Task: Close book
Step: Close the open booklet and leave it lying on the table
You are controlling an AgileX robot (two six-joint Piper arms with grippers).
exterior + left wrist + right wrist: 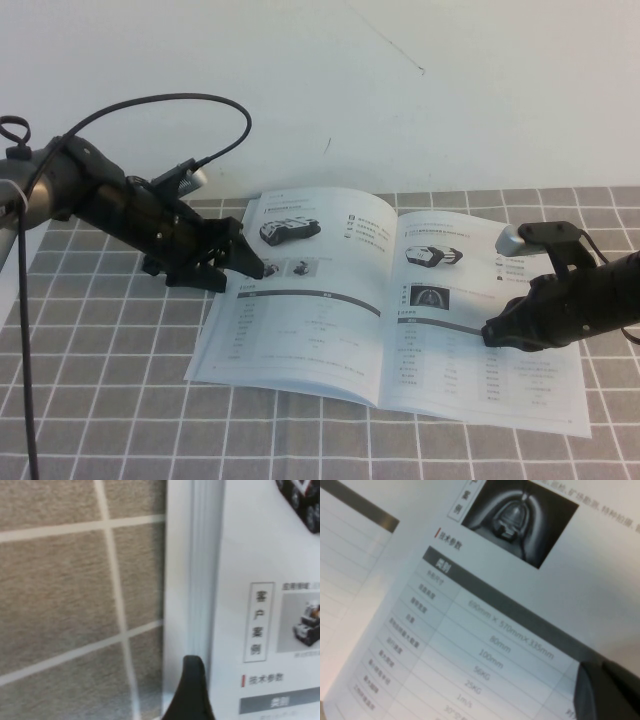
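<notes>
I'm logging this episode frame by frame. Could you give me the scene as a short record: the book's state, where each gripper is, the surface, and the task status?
book: open, lying flat with its pages facing up
left gripper: at the outer edge of the left page, contact unclear
right gripper: tip down on the right page, over its printed table, seemingly touching
surface: grey checked cloth
task status: book not yet closed, no page lifted
</notes>
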